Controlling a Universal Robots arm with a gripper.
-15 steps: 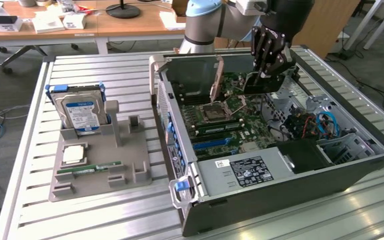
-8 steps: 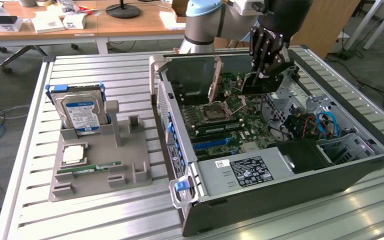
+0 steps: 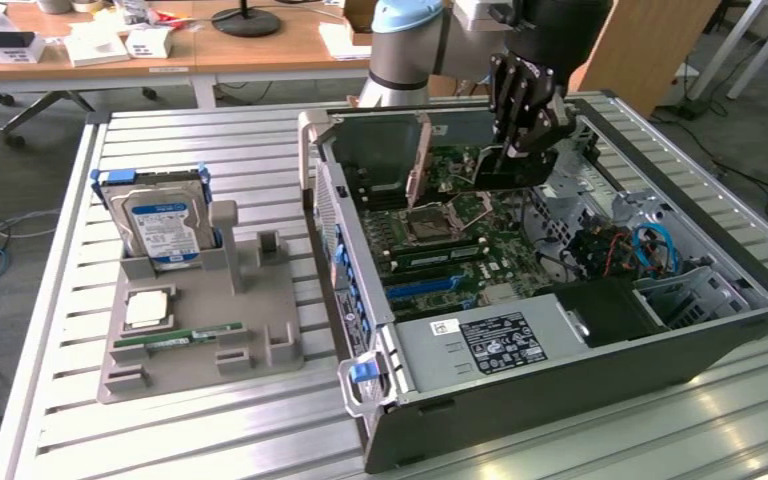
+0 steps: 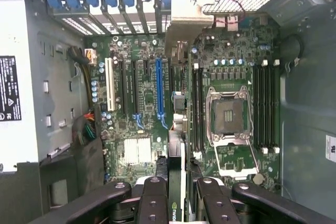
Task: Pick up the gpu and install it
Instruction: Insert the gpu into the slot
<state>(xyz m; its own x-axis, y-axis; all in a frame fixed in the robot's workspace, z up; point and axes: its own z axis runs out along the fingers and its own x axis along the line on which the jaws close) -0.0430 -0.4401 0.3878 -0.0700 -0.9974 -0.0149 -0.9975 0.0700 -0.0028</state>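
My gripper (image 3: pixel 523 140) hangs over the open computer case (image 3: pixel 704 345), shut on the gpu (image 3: pixel 507 168), a dark flat card held upright above the motherboard (image 3: pixel 491 250). In the wrist view the gpu (image 4: pixel 181 129) runs edge-on between my black fingers (image 4: pixel 152 195), its silvery bracket (image 4: pixel 184 19) at the far end by the case's rear slot openings. It hovers between the blue expansion slot (image 4: pixel 159 87) and the CPU socket (image 4: pixel 231 114), clear of the board.
A grey fixture tray (image 3: pixel 264 310) beside the case holds a blue-labelled hard drive (image 3: pixel 157 225), a CPU chip (image 3: pixel 148 308) and a green memory stick (image 3: pixel 177 340). The power supply (image 3: pixel 491 340) fills the case's near end. Blue cables (image 3: pixel 654 245) lie at the exterior view's right.
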